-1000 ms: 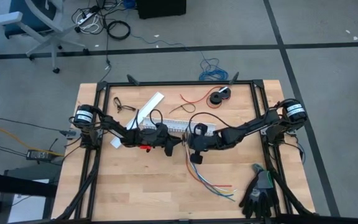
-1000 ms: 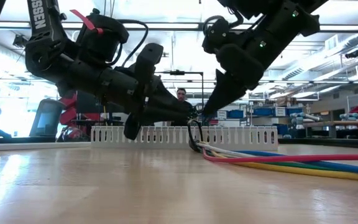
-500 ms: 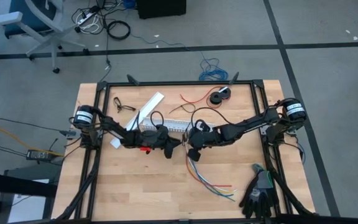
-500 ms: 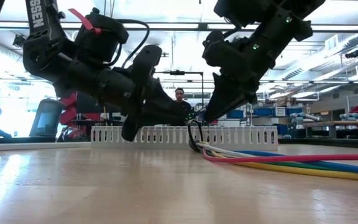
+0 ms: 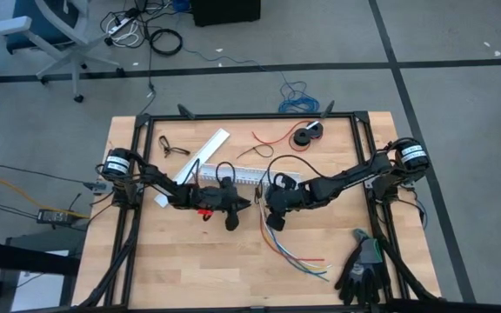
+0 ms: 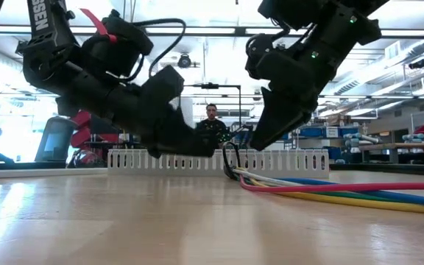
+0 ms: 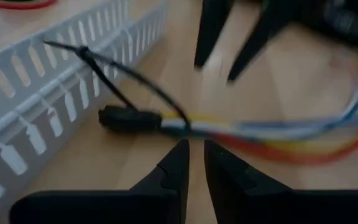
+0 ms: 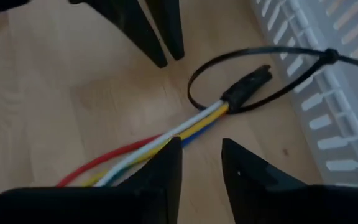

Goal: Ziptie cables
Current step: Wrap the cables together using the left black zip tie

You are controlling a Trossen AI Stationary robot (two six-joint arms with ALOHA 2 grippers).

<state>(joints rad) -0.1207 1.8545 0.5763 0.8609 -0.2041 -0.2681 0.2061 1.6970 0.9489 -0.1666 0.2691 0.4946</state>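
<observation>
The cables [image 8: 166, 138], red, yellow, blue, green and white wires, lie on the wooden table, joined in a black sleeve [image 8: 247, 84]. A black zip tie [image 8: 194, 84] loops loosely round them beside the sleeve; its head [image 8: 331, 56] stands up in the air in front of the white slotted duct [image 7: 36, 106]. My left gripper [image 7: 193, 149] hovers just short of the bundle [image 7: 260, 130], its fingers a narrow gap apart with nothing between them. My right gripper [image 8: 201, 155] hangs open over the wires, facing the left one [image 8: 160, 31]. In the high view both meet at mid-table [image 5: 257, 203].
The duct [image 5: 250, 178] runs along the table behind the grippers. Farther back lie a white strip [image 5: 209, 146], a thin red wire [image 5: 268, 139], tape rolls [image 5: 308, 134] and black strips [image 5: 172, 148]. Black gloves [image 5: 364, 271] sit at the near right corner. A person [image 6: 212, 121] stands beyond the table.
My right gripper has opened its fingers and rolled a little while staying over the sleeved end. My left gripper has rolled about the line it points along, staying close to the zip tie loop. The cables and the loop have kept their place.
</observation>
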